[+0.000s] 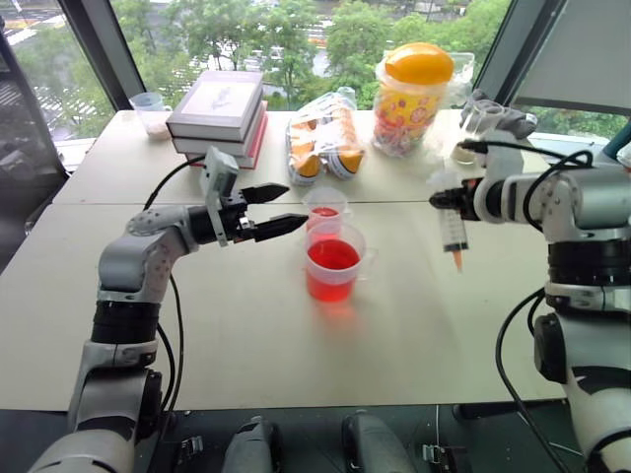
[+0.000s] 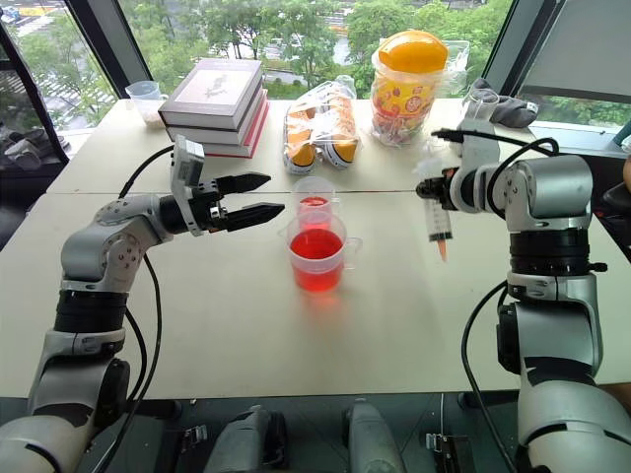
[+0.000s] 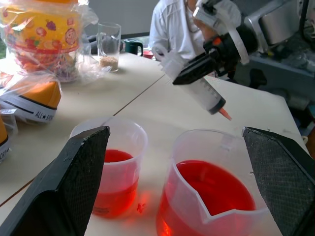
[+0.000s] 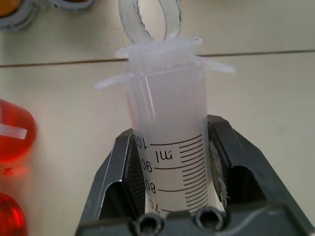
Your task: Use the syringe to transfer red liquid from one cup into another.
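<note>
The wide handled cup [image 1: 333, 261] stands mid-table, about half full of red liquid [image 3: 211, 189]. Just behind it is the narrower cup [image 1: 324, 209], also about half full of red liquid. My left gripper [image 1: 294, 207] is open just left of both cups, level, pointing at them, fingers [image 3: 74, 182] apart on either side. Off to the right, above the table, my right gripper [image 1: 449, 200] is shut on the syringe [image 1: 454, 232]. The syringe hangs with its orange tip down, well clear of the cups. Its barrel [image 4: 172, 147] looks empty, with the plunger pushed in.
Along the back of the table are a stack of books [image 1: 219, 108], a bag of snacks [image 1: 325, 138], a candy jar with an orange lid [image 1: 414, 94], a small cup [image 1: 148, 103] and a glass mug [image 3: 109, 44]. A person in white [image 3: 172, 24] sits beyond the table.
</note>
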Controlling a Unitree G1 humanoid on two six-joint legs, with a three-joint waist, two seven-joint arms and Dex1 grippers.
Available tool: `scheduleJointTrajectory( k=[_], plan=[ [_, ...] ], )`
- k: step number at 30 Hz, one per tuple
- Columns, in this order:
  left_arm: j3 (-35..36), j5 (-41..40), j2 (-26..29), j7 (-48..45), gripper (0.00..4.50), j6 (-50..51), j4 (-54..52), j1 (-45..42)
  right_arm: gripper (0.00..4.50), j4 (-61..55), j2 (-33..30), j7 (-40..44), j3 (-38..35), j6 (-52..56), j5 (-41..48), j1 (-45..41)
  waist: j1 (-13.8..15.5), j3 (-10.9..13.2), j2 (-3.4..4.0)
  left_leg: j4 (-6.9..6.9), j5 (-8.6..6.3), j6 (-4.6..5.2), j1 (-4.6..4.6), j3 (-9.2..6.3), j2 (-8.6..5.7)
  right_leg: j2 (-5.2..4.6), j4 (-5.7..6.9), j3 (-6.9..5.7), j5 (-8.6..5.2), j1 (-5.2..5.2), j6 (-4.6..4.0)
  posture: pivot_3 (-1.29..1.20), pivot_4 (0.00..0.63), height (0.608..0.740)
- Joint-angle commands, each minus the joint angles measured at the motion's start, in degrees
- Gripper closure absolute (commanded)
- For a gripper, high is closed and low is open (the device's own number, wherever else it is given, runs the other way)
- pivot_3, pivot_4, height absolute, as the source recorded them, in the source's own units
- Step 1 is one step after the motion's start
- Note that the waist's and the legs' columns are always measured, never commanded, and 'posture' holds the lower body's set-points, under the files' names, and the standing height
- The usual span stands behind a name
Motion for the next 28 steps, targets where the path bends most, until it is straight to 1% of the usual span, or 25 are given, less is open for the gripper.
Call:
scheduleJointTrajectory(
  k=[1, 6, 8, 9, 10, 12, 13, 16, 19, 21, 22, 24, 26, 28],
  plan=[
    [-0.02, -1.38, 0.43, 0.35, 0.06, -0.32, -2.39, -0.11, 3.12, 4.15, -1.31, 2.10, 2.18, -3.67, -2.40, 1.53, 0.08, 0.00, 0.00, 0.00, 0.00, 0.00, 0.00, -0.01, 0.00, 0.00, 0.00, 0.00, 0.00, 0.01, 0.00, 0.00, 0.150, 0.740],
    [-0.31, -1.91, 1.26, 0.17, 0.06, 0.19, -3.91, 0.68, 3.12, 9.16, -0.88, 4.72, 2.83, -5.74, -3.35, 3.48, 0.20, -0.03, -0.03, 0.02, 0.00, 0.00, -0.01, -0.01, -0.01, 0.00, -0.02, 0.00, 0.00, 0.03, 0.01, 0.00, 0.150, 0.740],
    [-0.21, -2.34, 1.57, 0.13, 0.00, 0.75, -4.51, 0.97, 2.09, 10.27, -0.42, 5.00, 2.19, -5.75, -3.52, 3.49, 0.24, -0.03, -0.03, 0.02, 0.00, 0.00, 0.00, -0.03, -0.01, 0.00, -0.03, -0.01, 0.00, 0.05, 0.01, 0.00, 0.150, 0.740],
    [-0.18, -2.56, 1.70, 0.16, 0.00, 1.03, -4.84, 1.15, 1.74, 10.63, -0.14, 5.22, 1.13, -5.43, -3.01, 3.46, 0.26, -0.03, -0.03, 0.02, 0.00, 0.00, -0.01, -0.03, -0.01, 0.00, -0.03, -0.01, 0.00, 0.05, 0.01, 0.00, 0.150, 0.740],
    [-0.14, -2.78, 1.83, 0.24, 0.00, 1.37, -5.02, 1.18, 1.25, 10.44, -0.14, 5.68, 0.62, -5.26, -2.58, 3.39, 0.26, -0.02, -0.03, 0.03, 0.00, 0.00, -0.01, -0.03, -0.01, 0.00, -0.02, -0.01, 0.00, 0.05, 0.01, 0.00, 0.150, 0.740],
    [-0.28, -3.20, 2.24, 0.39, 0.00, 2.04, -5.56, 1.34, 0.15, 8.68, -0.59, 6.07, 0.25, -4.36, -2.20, 3.29, 0.29, -0.02, -0.03, 0.03, 0.00, 0.00, -0.01, -0.02, -0.01, 0.00, -0.02, -0.01, 0.00, 0.05, 0.01, 0.00, 0.150, 0.740],
    [-0.30, -3.42, 2.42, 0.38, 0.00, 2.31, -5.77, 1.39, 0.07, 7.76, -0.88, 5.96, 0.27, -3.92, -2.35, 3.25, 0.28, -0.02, -0.02, 0.03, 0.00, 0.00, -0.01, -0.02, -0.01, 0.00, -0.02, -0.01, 0.00, 0.05, 0.01, 0.00, 0.150, 0.740],
    [-0.38, -3.94, 3.12, 0.32, 0.00, 3.27, -6.28, 1.51, 0.07, 1.06, -3.23, 7.20, -1.17, -1.03, -0.89, 3.93, 0.29, -0.01, -0.01, 0.02, 0.00, 0.00, -0.01, -0.03, -0.01, 0.00, -0.02, -0.01, 0.00, 0.04, 0.01, 0.00, 0.150, 0.740],
    [-0.48, -4.39, 4.52, -0.16, 0.00, 4.20, -7.00, 1.93, 0.07, -11.22, -7.91, 10.95, -2.16, 0.23, 2.28, 7.19, 0.46, -0.01, 0.00, -0.01, 0.00, 0.00, -0.02, -0.04, -0.01, 0.00, -0.02, -0.01, -0.01, 0.01, 0.01, 0.00, 0.150, 0.740],
    [-0.50, -4.68, 5.71, -0.51, 0.00, 4.74, -7.50, 2.37, 0.07, -20.44, -10.56, 14.67, -5.67, 2.17, 7.06, 9.95, 0.66, -0.01, 0.00, -0.02, 0.00, 0.00, -0.03, -0.04, -0.01, 0.00, -0.04, -0.02, -0.01, 0.01, 0.01, 0.00, 0.150, 0.740],
    [-0.56, -4.72, 6.57, -0.83, 0.00, 4.96, -7.92, 2.78, 0.07, -26.66, -12.56, 17.30, -9.09, 1.69, 9.77, 12.96, 0.83, -0.01, 0.00, -0.02, 0.00, 0.00, -0.03, -0.05, -0.01, 0.00, -0.06, -0.02, -0.01, 0.01, 0.01, 0.00, 0.150, 0.740],
    [-0.54, -4.97, 7.78, -1.06, 0.00, 5.31, -8.52, 3.43, 0.07, -36.37, -15.54, 20.68, -16.46, 4.99, 14.98, 18.20, 1.46, -0.01, -0.01, -0.04, -0.01, 0.00, -0.03, -0.06, 0.00, 0.00, -0.08, -0.02, -0.01, 0.01, 0.02, 0.00, 0.150, 0.740],
    [-0.34, -5.60, 8.30, -0.63, 0.00, 5.70, -8.90, 3.67, 0.07, -42.17, -16.72, 21.92, -21.62, 6.84, 17.92, 22.65, 1.75, -0.01, -0.01, -0.03, -0.02, 0.02, -0.01, -0.06, 0.01, 0.00, -0.10, -0.02, -0.02, 0.04, 0.01, 0.00, 0.150, 0.740],
    [-0.21, -6.20, 8.74, -0.41, 0.00, 6.43, -9.08, 3.54, 0.07, -46.51, -16.95, 22.47, -25.29, 7.48, 19.97, 26.21, 1.82, -0.02, -0.03, 0.01, -0.04, 0.05, 0.01, -0.07, 0.00, -0.02, -0.15, -0.03, -0.02, 0.11, 0.00, 0.00, 0.150, 0.740]
  ],
)
